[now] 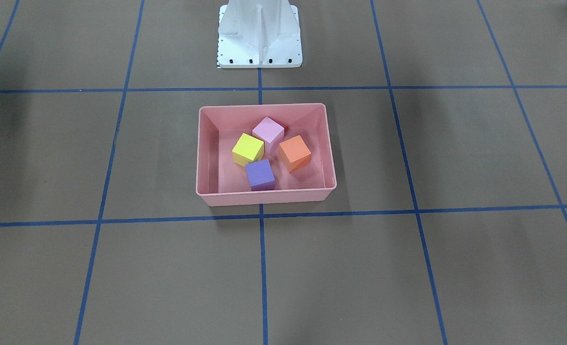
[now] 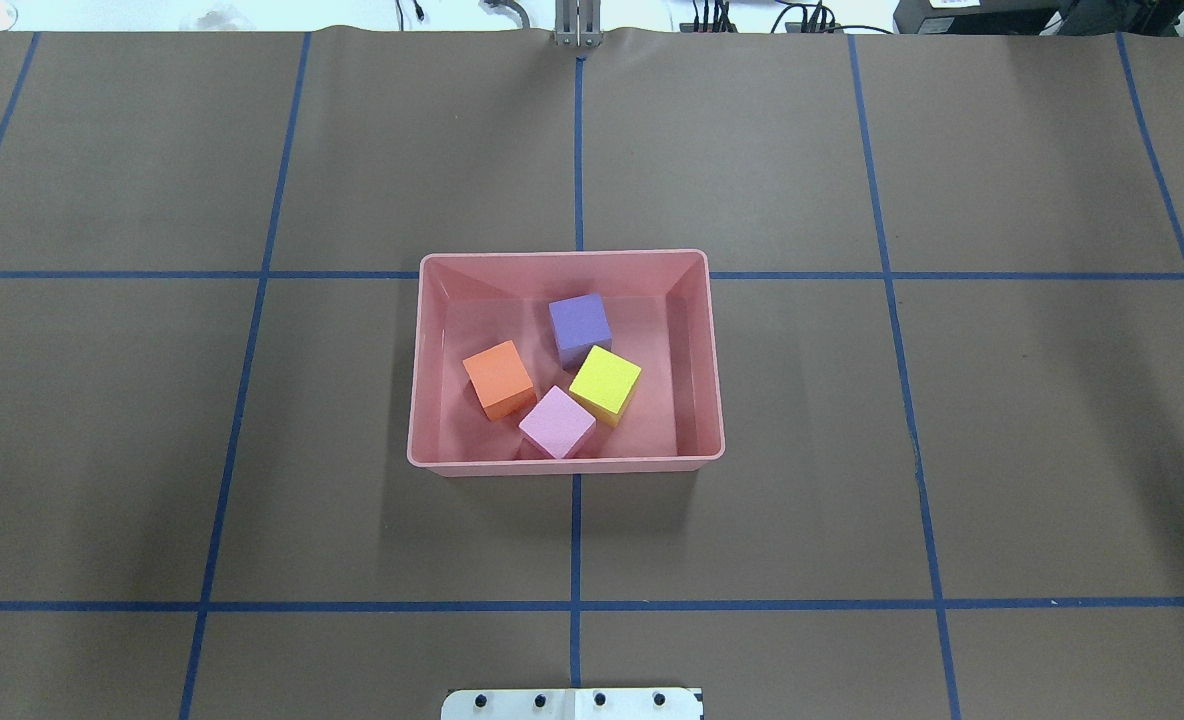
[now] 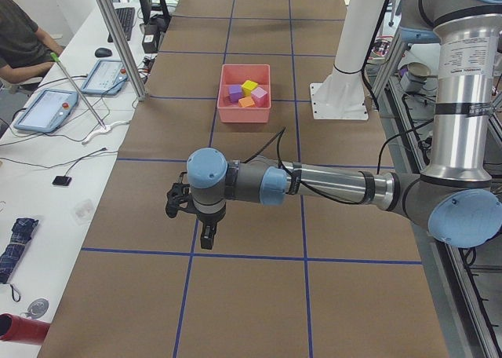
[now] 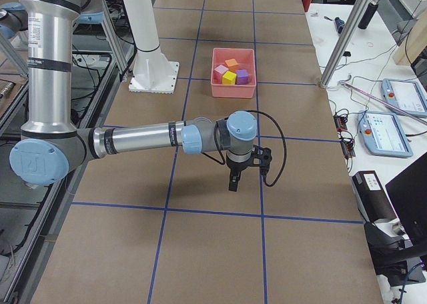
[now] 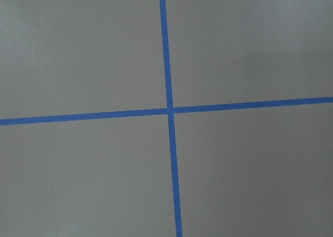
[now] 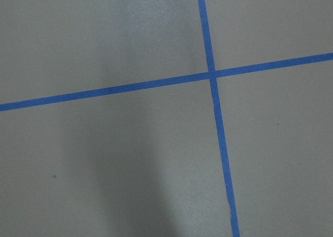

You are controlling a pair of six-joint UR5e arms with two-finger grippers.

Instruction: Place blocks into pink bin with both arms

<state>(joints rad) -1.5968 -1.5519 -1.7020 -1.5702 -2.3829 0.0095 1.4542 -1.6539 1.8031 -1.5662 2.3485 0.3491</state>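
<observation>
The pink bin (image 2: 436, 360) stands at the table's middle and also shows in the front view (image 1: 264, 197). All four blocks lie inside it: orange (image 2: 499, 379), light pink (image 2: 557, 421), yellow (image 2: 605, 382) and purple (image 2: 579, 322). My left gripper (image 3: 205, 236) hangs over bare table far from the bin, seen only in the left side view; I cannot tell if it is open. My right gripper (image 4: 233, 181) hangs likewise over bare table, seen only in the right side view; I cannot tell its state. Both wrist views show only brown paper and blue tape.
The white pedestal (image 1: 259, 33) stands behind the bin on the robot's side. Blue tape lines (image 2: 576, 540) grid the brown table cover. Operator desks with tablets (image 3: 49, 109) and metal posts (image 4: 343, 37) line the far side.
</observation>
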